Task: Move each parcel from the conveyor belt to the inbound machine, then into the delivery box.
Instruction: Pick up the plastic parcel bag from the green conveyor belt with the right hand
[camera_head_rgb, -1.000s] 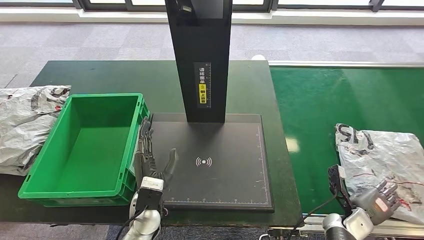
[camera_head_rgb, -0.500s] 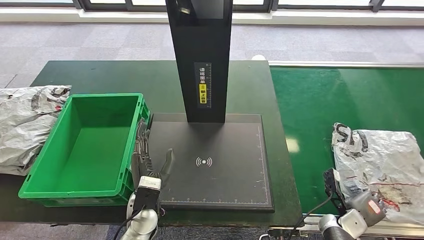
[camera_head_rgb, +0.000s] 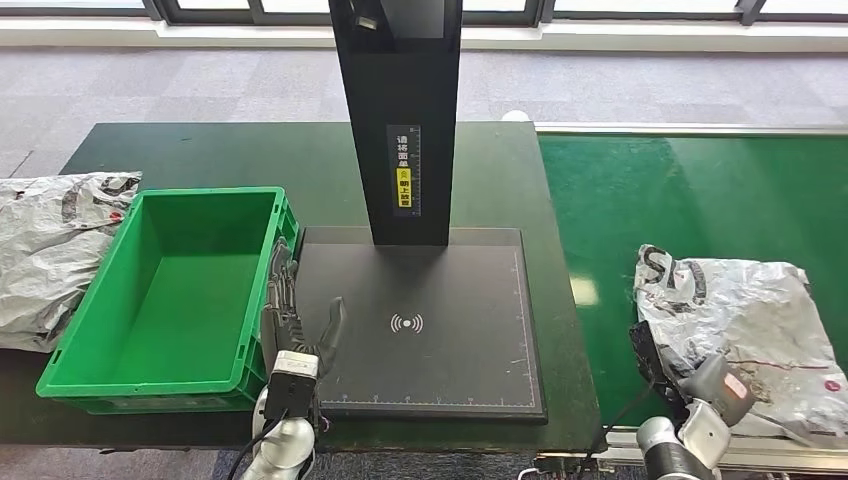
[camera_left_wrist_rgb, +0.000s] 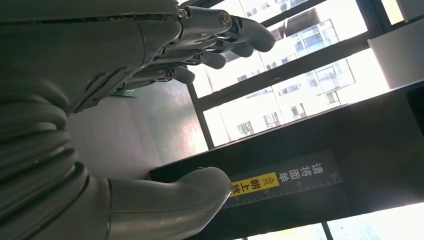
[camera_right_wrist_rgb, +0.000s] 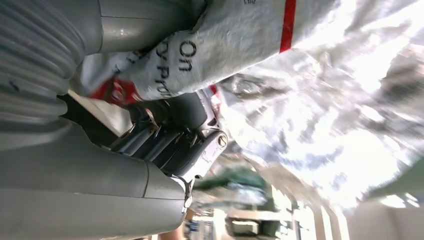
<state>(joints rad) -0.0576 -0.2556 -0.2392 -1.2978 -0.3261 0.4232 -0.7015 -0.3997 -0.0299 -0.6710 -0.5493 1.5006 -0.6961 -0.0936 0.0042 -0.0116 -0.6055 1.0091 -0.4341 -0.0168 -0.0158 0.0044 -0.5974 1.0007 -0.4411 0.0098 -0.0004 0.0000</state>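
Over on the right, on the green conveyor belt (camera_head_rgb: 690, 190), sits the parcel (camera_head_rgb: 735, 320), a crinkly grey poly bag. Looks light, floppy and kinda slick to me, so bunching up its near edge seems the best bet. My right hand (camera_head_rgb: 718, 385) has that near edge clamped between thumb and fingers. My left hand (camera_head_rgb: 296, 310) holds nothing, fingers loosely spread, hanging between the green delivery box (camera_head_rgb: 75, 350) and the black inbound machine (camera_head_rgb: 470, 390).
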